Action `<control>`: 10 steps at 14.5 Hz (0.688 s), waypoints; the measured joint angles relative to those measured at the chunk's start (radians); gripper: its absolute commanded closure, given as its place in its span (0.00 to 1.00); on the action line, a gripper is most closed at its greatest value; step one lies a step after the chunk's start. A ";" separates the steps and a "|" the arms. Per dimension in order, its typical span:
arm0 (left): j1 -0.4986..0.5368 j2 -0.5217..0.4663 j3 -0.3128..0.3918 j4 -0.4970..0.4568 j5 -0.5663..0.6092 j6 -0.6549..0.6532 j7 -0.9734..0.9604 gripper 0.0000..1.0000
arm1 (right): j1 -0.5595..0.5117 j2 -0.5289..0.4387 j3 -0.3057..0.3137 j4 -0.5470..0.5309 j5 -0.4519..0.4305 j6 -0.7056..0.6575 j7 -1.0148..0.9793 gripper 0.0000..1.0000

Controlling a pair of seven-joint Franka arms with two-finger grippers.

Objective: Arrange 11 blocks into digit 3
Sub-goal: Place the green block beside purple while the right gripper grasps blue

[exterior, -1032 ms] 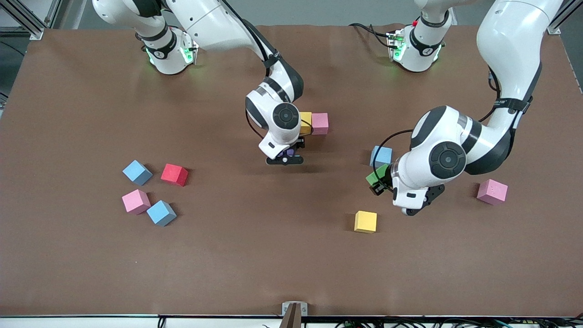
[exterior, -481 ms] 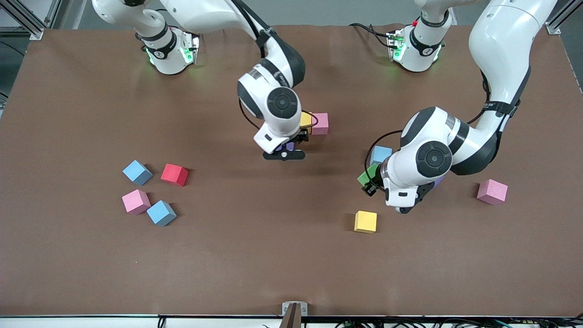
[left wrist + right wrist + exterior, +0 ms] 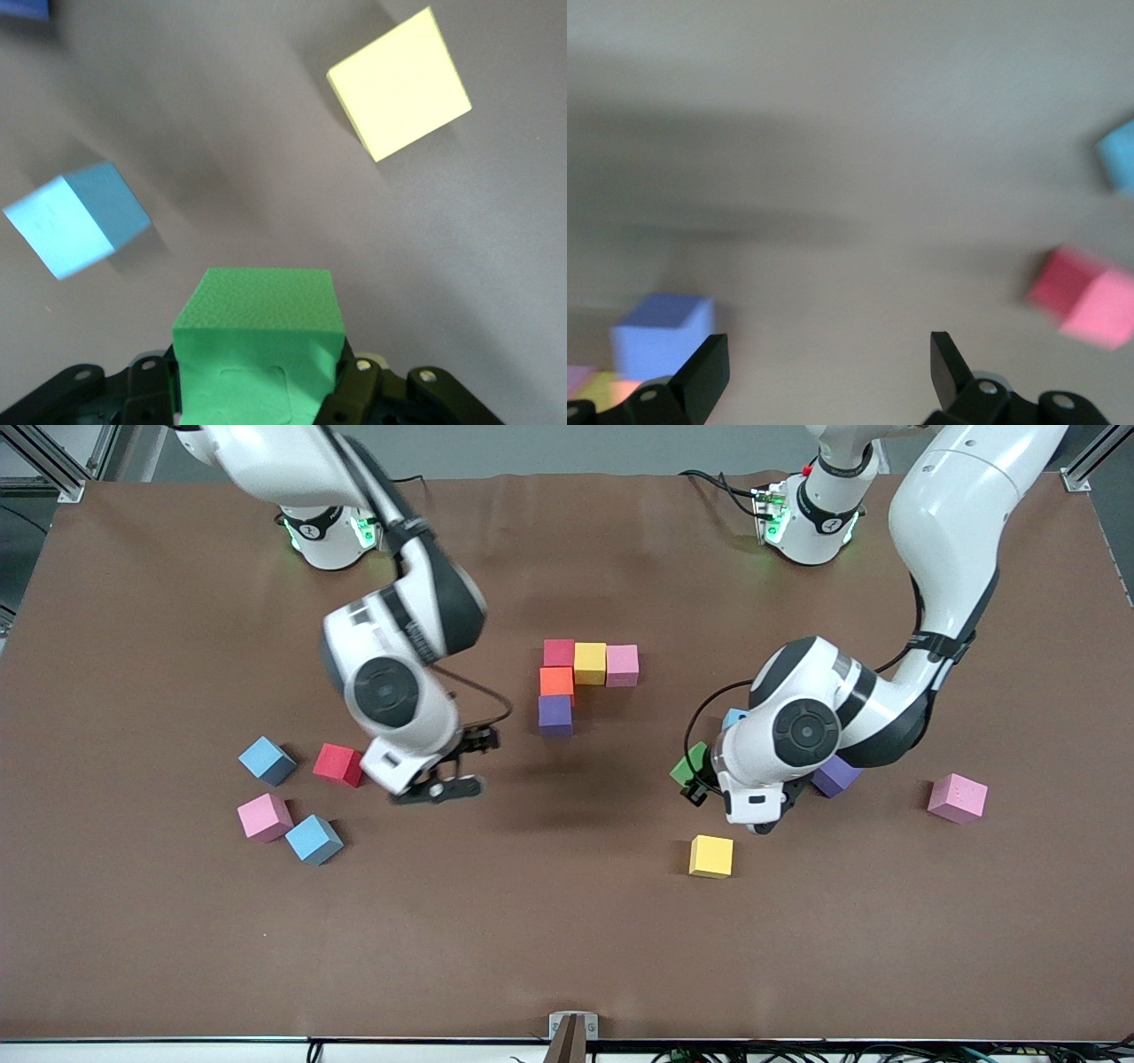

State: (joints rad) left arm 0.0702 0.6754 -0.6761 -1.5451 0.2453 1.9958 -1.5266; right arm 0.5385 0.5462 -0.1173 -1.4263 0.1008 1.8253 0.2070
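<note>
Brown table [image 3: 177, 957], green block [image 3: 257, 341] clamped in left tool [image 3: 257, 390]; right tool [image 3: 824, 372] spread, empty

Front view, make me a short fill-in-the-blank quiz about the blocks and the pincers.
1. The left pincer is shut on the ____ block.
2. The right pincer is ____ and holds nothing.
3. In the started figure, the orange block sits between the red block and the ____ block.
4. The pink block touches the ____ block.

Missing words: green; open; purple; yellow
</note>
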 measured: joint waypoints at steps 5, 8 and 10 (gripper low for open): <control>-0.044 0.041 0.002 -0.010 0.000 0.067 -0.305 0.77 | -0.165 0.003 0.002 0.005 -0.080 0.079 -0.391 0.00; -0.132 0.051 0.044 -0.013 0.053 0.074 -0.520 0.77 | -0.206 0.017 0.003 0.001 -0.089 0.136 -0.603 0.00; -0.199 0.059 0.069 -0.013 0.103 0.079 -0.695 0.77 | -0.233 0.029 0.003 0.000 -0.089 0.156 -0.730 0.00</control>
State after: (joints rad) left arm -0.1292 0.7344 -0.6069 -1.5582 0.3483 2.0746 -2.2213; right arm 0.3053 0.5752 -0.1144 -1.4267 0.0115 1.9810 -0.5233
